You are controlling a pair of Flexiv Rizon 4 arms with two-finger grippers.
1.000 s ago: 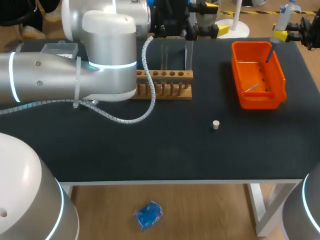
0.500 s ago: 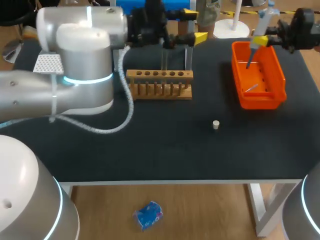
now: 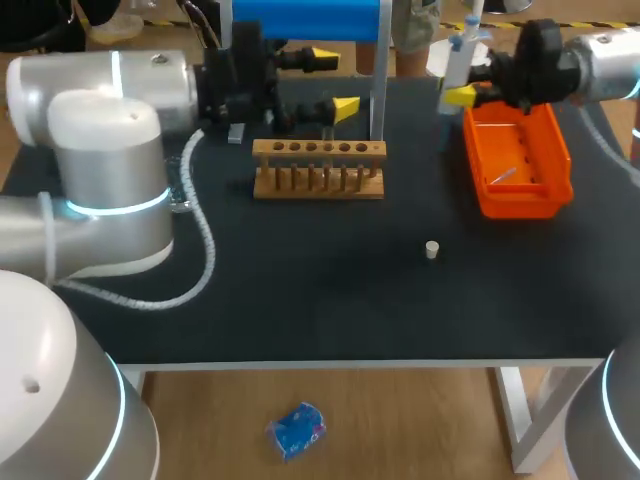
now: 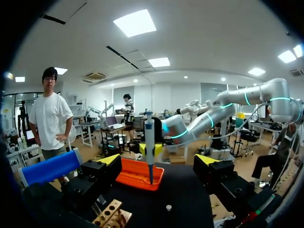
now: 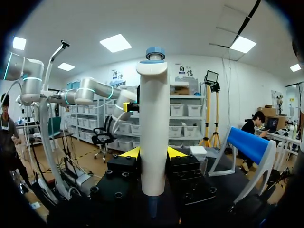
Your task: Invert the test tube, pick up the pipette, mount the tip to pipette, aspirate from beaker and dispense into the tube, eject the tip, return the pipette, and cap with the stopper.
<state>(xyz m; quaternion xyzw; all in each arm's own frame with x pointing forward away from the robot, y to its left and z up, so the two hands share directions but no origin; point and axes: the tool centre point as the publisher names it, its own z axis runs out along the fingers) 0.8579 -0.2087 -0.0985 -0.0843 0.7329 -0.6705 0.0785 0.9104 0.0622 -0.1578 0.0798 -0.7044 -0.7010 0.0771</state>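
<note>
We can read no lettering, number or sign on the white pipette with a blue cap, the light wooden test-tube rack, the orange plastic tray or the small pale stopper. Any print they carry is too small or blurred for us to tell.
</note>
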